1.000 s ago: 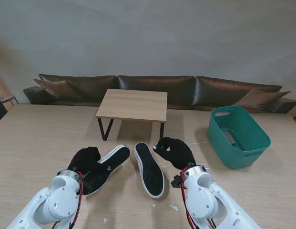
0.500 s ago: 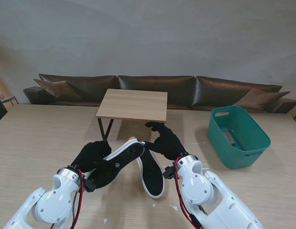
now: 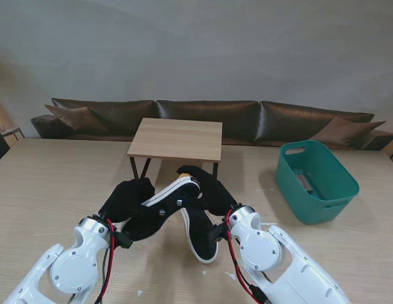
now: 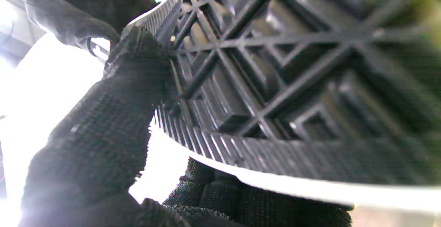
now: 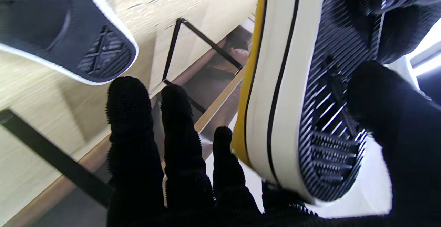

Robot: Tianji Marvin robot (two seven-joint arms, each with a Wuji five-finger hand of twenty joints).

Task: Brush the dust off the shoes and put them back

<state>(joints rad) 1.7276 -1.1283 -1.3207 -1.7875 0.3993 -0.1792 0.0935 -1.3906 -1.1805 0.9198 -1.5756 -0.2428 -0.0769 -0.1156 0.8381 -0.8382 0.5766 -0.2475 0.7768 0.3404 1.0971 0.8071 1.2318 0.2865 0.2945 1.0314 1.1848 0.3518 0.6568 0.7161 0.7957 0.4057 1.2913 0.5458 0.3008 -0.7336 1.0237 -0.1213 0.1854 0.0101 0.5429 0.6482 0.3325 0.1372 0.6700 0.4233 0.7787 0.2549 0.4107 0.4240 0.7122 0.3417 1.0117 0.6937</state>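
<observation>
Raised shoe (image 3: pixel 168 201) between both gloved hands' fingers (image 5: pixel 132 116)

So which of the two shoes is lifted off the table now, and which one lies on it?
The shoe on my left is lifted, held between the left hand and the right hand. The other shoe lies sole-up on the table.

My stand camera looks down from above my shoulders across the desk (image 3: pixel 44 183); both wrist cameras sit very close — the left pressed against the raised shoe's sole (image 4: pixel 275 82), the right beside that same shoe (image 5: pixel 293 92), which all three views share.
</observation>
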